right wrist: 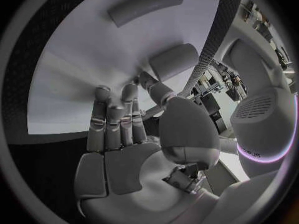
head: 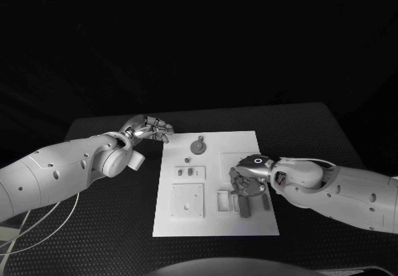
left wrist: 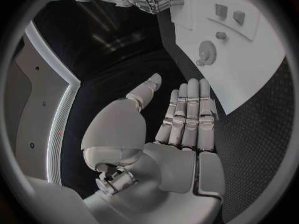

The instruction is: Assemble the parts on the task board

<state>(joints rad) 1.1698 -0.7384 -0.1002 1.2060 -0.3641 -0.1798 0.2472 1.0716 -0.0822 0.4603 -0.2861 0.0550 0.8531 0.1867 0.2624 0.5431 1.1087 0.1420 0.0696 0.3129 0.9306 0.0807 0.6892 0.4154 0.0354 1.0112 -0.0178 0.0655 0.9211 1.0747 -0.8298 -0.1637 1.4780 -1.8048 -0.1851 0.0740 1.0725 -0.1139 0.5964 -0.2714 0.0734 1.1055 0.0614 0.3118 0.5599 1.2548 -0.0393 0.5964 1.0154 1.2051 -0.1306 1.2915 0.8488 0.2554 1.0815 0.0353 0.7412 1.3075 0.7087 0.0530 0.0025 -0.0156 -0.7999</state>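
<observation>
Nearest the camera, the task board [head: 217,227] lay flat mid-counter. Over its right half hovered the right hand [head: 249,178], fingers curled downward beside a dark cylindrical part [head: 245,207], just closed, most likely on something; a grasp seemed the step in hand. Beyond the board's far left corner, the left hand [head: 151,129] was empty, fingers apart. A round part [head: 198,146] rested on the board's far end.
</observation>
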